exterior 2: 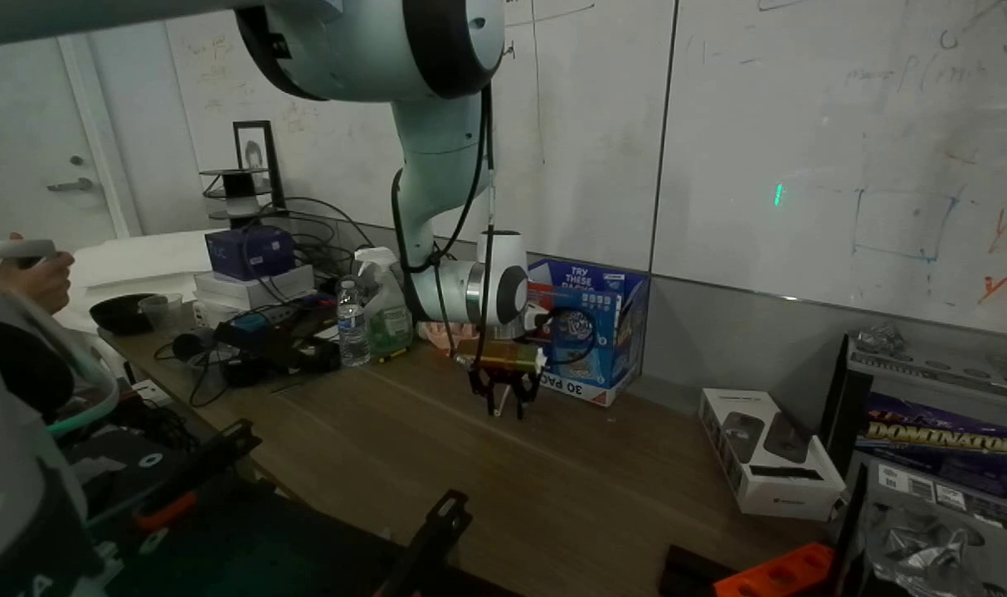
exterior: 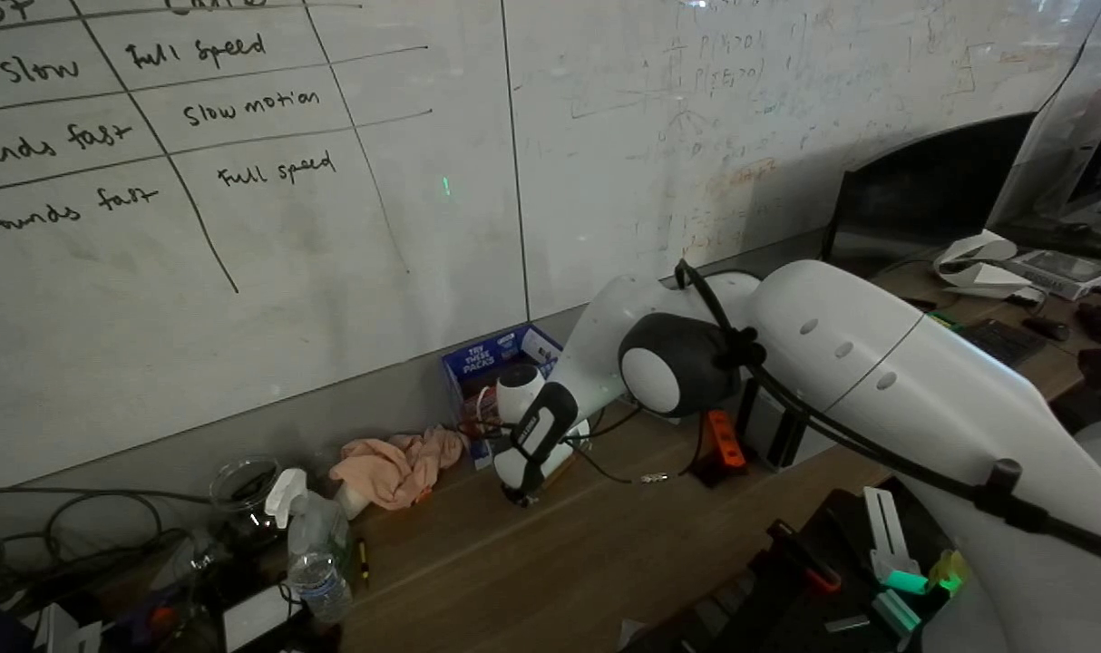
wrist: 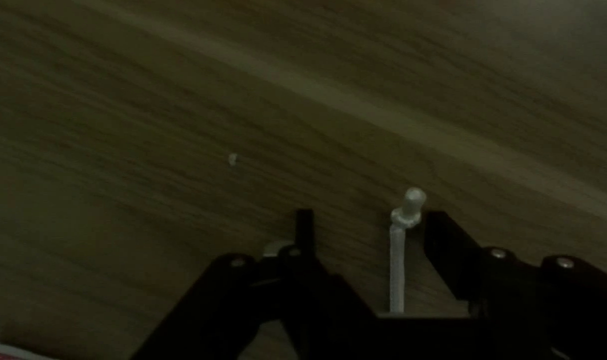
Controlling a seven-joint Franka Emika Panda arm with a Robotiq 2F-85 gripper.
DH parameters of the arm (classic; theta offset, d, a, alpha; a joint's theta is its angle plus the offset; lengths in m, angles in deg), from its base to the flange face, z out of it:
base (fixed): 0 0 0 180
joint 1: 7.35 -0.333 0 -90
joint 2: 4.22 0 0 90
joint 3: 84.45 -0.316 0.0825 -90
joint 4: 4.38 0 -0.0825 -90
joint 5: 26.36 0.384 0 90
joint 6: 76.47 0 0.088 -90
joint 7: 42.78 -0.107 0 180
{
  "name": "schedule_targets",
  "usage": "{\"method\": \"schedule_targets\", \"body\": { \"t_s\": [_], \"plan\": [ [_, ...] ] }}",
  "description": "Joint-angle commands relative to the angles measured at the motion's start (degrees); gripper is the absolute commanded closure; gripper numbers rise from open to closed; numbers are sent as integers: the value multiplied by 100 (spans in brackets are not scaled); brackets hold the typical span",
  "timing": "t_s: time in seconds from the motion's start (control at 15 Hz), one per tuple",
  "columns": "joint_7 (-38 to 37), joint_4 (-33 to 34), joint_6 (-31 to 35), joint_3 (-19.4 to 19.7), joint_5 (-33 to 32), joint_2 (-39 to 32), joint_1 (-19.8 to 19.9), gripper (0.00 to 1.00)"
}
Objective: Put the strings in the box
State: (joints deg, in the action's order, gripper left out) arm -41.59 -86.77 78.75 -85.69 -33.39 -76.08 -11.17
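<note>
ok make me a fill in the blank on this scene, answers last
In an exterior view, the blue box reads "TRY THESE ____".
On the whiteboard, one entry says "slow ____".
In the wrist view, a pale strand shows ____ the two jaws.
The purple panel carries the name "____".

Missing words: packs; motion; between; Dominator.

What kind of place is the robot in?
It looks like a robotics lab, or maybe an office: there's a robot arm, a scribbled-on whiteboard along the wall, and a computer monitor.

The string [wrist: 397, 267] is white, box [exterior 2: 609, 344] blue, table [exterior 2: 578, 485] grained brown.
</note>
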Motion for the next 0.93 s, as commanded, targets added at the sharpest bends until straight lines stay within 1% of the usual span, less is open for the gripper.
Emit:
{"method": "schedule_targets", "body": {
  "t_s": [0.0, 0.13, 0.2, 0.27, 0.53, 0.67, 0.87],
  "plan": [
    [87, 188, -157, 2, 88, -56, 2, 73],
    [41, 214, -249, 31, 85, -41, -30, 86],
    [17, 225, -341, 41, 93, -23, -39, 95],
    [-7, 242, -446, 49, 103, -9, -43, 100],
    [-122, 224, -843, 117, 101, 178, -86, 99],
    [-180, 110, -1035, 150, 89, 465, -119, 99],
    [-296, -155, -1227, 141, 100, 1167, -164, 99]
  ]
}}
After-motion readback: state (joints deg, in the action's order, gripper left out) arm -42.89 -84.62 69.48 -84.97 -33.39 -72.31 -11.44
